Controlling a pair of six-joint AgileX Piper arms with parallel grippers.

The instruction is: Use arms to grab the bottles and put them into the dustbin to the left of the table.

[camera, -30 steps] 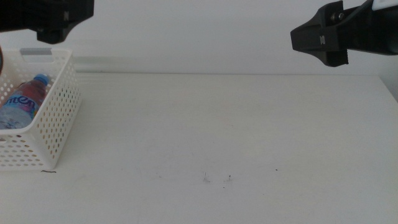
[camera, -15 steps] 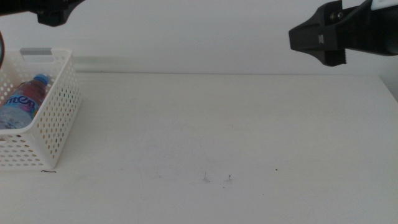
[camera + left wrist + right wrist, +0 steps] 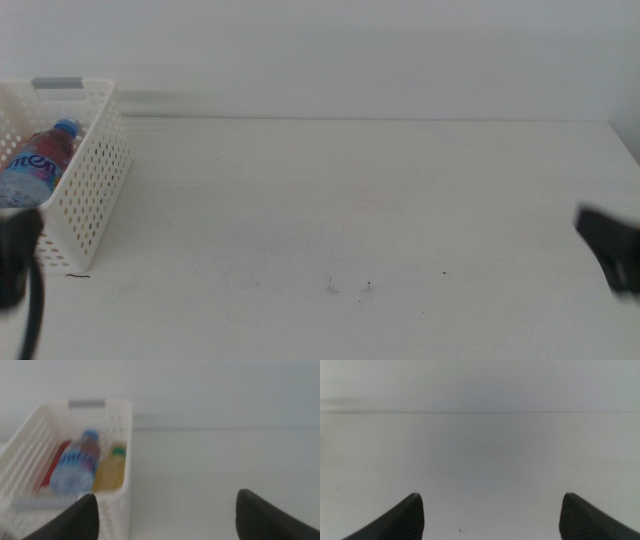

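The white dustbin stands at the table's far left edge. In the middle view a clear water bottle with a blue cap lies inside it. The left wrist view shows the dustbin holding the water bottle, a yellow tea bottle and a red can side by side. My left gripper is open and empty, back from the dustbin; it blurs at the lower left. My right gripper is open over bare table, blurred at the right edge.
A few dark specks mark the tabletop near the front centre. The table's back edge meets a plain white wall. Its right edge shows at the far right.
Both arms have dropped from the top corners of the middle view to its lower left and right edges, blurred by motion. The dustbin and bottles have not moved.
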